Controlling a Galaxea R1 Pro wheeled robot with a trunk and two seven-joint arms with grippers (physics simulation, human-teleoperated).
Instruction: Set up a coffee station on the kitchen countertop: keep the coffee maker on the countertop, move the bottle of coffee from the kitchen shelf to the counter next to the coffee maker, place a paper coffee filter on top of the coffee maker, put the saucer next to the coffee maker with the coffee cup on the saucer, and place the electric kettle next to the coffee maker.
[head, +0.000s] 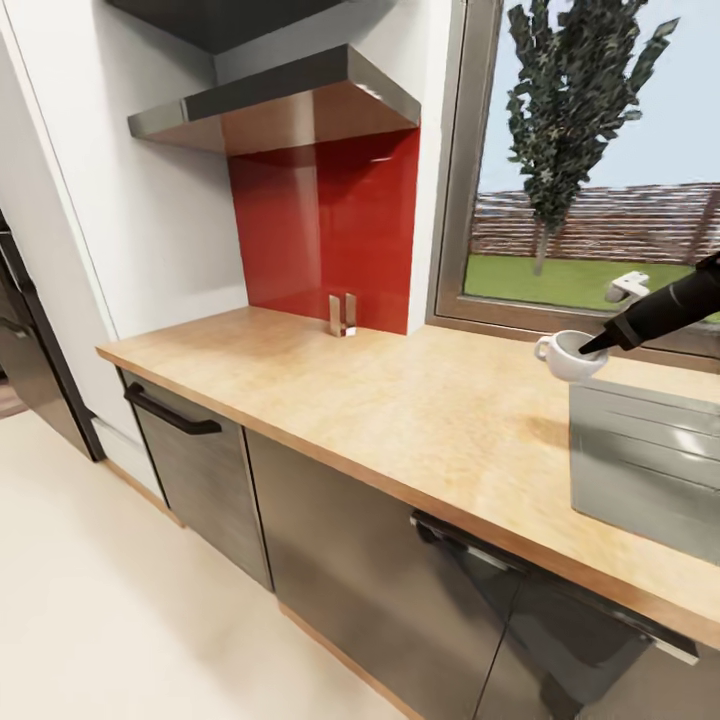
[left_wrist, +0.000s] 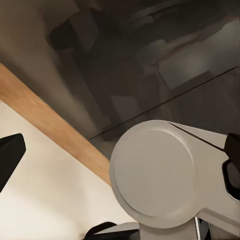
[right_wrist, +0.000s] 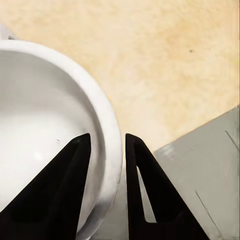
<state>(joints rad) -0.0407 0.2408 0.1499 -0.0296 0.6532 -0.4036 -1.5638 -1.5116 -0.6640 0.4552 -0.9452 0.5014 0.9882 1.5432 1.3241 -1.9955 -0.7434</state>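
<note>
The white coffee cup (head: 566, 355) hangs just above the light wood kitchen countertop (head: 380, 400) at its far right, in front of the window. My right gripper (head: 597, 345) is shut on the cup's rim. In the right wrist view one black finger sits inside the coffee cup (right_wrist: 45, 115) and the other outside it, with the right gripper (right_wrist: 107, 140) over the countertop (right_wrist: 165, 60). My left gripper (left_wrist: 120, 165) hangs low by the dark cabinet fronts, open, its black fingertips (left_wrist: 10, 155) at the picture's edges.
A grey steel draining board (head: 645, 465) sits in the counter right under the cup. Over the left part hang dark-edged shelves and a red backsplash (head: 330, 220), with a small metal stand (head: 343, 315) at the wall. A dark tall appliance (head: 25, 350) stands far left.
</note>
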